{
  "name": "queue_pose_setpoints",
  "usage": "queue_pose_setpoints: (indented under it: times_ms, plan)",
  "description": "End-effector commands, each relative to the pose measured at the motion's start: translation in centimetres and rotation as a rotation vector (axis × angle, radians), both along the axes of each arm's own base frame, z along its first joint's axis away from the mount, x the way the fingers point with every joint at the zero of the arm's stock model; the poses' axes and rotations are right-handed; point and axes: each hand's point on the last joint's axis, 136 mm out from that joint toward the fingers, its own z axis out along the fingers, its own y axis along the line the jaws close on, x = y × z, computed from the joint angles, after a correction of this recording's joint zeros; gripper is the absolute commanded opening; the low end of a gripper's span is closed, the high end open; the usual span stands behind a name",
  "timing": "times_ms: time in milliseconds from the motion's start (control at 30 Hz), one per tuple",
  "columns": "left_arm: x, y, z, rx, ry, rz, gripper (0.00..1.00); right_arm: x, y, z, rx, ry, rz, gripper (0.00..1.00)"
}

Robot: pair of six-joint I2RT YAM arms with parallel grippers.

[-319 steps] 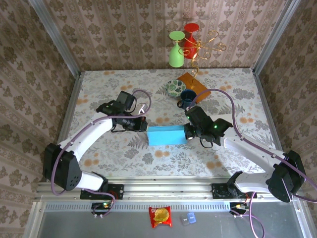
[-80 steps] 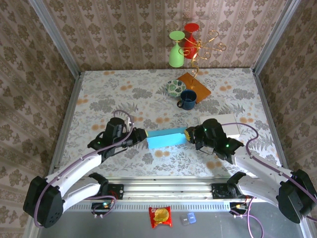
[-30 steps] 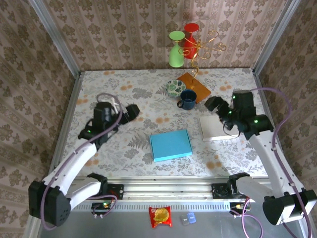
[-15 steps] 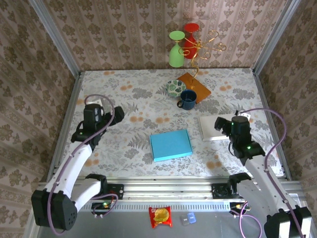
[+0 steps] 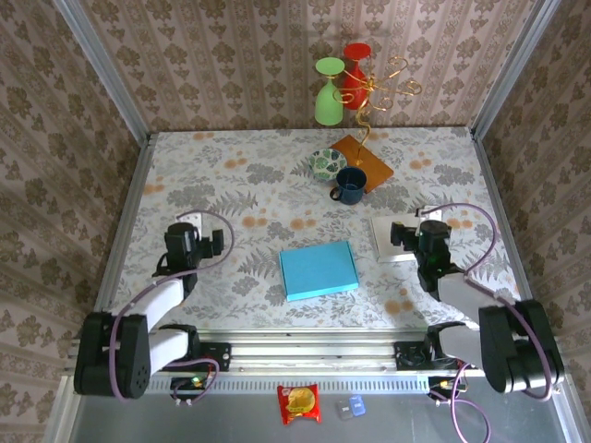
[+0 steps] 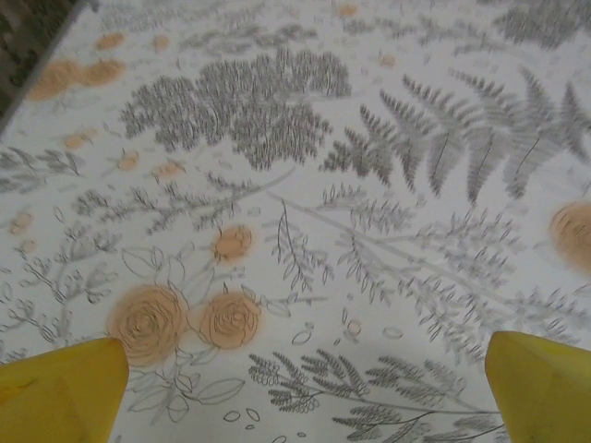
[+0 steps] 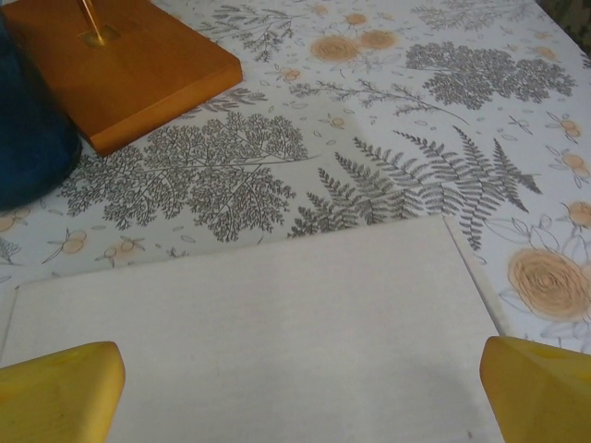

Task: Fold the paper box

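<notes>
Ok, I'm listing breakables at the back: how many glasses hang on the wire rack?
2. The green glass hangs upside down on the left side of the rack; the red glass hangs just right of it, partly behind. A further one could be hidden behind them.

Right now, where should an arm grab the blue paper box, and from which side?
Likely its right short edge, the right gripper coming in low from the right. The blue paper box lies flat on the table, so only its thin edges offer a pinch.
</notes>
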Motion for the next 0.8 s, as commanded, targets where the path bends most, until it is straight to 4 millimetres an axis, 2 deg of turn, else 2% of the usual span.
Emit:
queue_pose_setpoints:
  times_ms: [0,100,167,267,300,367,500,767]
  plan:
    - [3.5,-0.2,4.8,-0.005,-0.247,-0.049,1.00,3.4,0.1,4.2,0.005,-0.180,0.033,1.00]
    - [5.1,-0.8,5.0,-0.001,-0.258,-0.108,1.00,4.6,0.2,4.1,0.006,-0.185,0.052,1.00]
    - [5.9,-1.2,4.5,0.012,-0.243,-0.158,1.00,4.8,0.1,3.3,0.003,-0.204,0.058,1.00]
    - [6.3,-0.3,2.1,0.032,-0.298,-0.120,1.00,5.1,0.1,1.6,0.010,-0.217,0.062,1.00]
    - [6.2,0.6,3.1,0.020,-0.359,-0.082,1.00,5.3,-0.1,1.6,0.009,-0.227,0.053,1.00]
    - [6.1,2.0,2.3,-0.053,-0.277,-0.027,1.00,5.9,-0.4,0.9,0.018,-0.144,0.036,1.00]
    - [7.4,1.9,2.2,-0.041,-0.250,-0.037,1.00,6.2,-0.2,0.9,0.003,-0.140,0.038,1.00]
    - [7.0,2.1,2.2,-0.038,-0.264,-0.025,1.00,6.1,-0.2,1.0,0.003,-0.142,0.037,1.00]
